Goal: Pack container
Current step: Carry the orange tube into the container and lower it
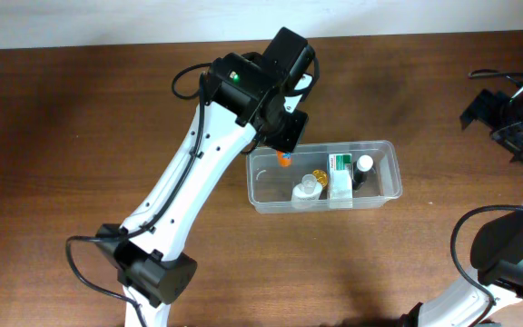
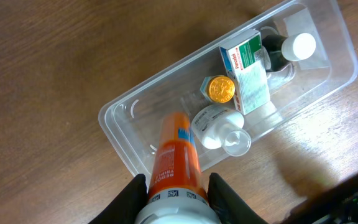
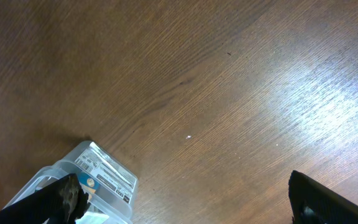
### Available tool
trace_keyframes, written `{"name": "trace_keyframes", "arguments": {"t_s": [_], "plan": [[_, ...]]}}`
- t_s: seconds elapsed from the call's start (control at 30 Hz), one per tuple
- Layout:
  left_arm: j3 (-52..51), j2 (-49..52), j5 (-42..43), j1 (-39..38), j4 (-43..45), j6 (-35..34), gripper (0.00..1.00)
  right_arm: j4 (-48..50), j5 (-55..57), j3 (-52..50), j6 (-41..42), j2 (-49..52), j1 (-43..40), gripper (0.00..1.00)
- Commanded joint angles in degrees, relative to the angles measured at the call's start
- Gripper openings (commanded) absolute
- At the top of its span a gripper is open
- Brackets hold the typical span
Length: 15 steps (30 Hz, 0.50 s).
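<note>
The clear container lies at the table's middle; it also shows in the left wrist view. It holds a green-and-white box, a gold-capped bottle, a white bottle and a dark bottle with a white cap. My left gripper is shut on an orange bottle and holds it tilted over the container's left end; from overhead the gripper hides most of the bottle. My right gripper is open and empty at the far right.
The container's right end shows beside my right gripper's left finger in the right wrist view. Bare brown wood surrounds the container. The table's far edge runs along the top of the overhead view.
</note>
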Motion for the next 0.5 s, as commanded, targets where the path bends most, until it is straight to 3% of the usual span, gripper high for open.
{"name": "trace_keyframes", "arguments": {"t_s": [0.0, 0.47], "plan": [[-0.6, 3.5, 0.6, 0.0, 0.4, 1.1, 0.32, 0.2, 0.0, -0.4, 0.0, 0.3, 0.0, 0.98], [-0.6, 13.6, 0.6, 0.0, 4.3, 1.1, 0.32, 0.2, 0.0, -0.4, 0.0, 0.3, 0.0, 0.98]]}}
